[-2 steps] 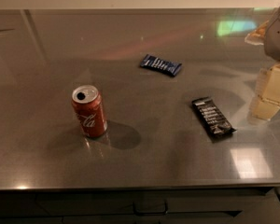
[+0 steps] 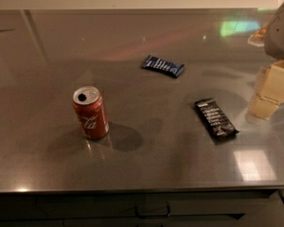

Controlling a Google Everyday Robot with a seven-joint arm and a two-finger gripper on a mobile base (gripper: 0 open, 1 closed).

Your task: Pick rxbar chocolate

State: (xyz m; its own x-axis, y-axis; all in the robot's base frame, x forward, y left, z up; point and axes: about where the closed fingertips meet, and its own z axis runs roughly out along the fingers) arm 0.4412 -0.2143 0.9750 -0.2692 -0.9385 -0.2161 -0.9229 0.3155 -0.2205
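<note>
Camera view: the end effector [image 2: 270,94] hung at the counter's [image 2: 132,174] right edge, state untellable; the flat glossy rxbar chocolate [image 2: 216,117] nearby looked likely to slip

Dim warm light, glare on the table [image 2: 47,164] near the hand [image 2: 269,100] at right, can [image 2: 90,112] shadowing rightward.

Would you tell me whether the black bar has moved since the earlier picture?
No. The black bar lies as before, right of the can, with the gripper just right of it, apart.
</note>
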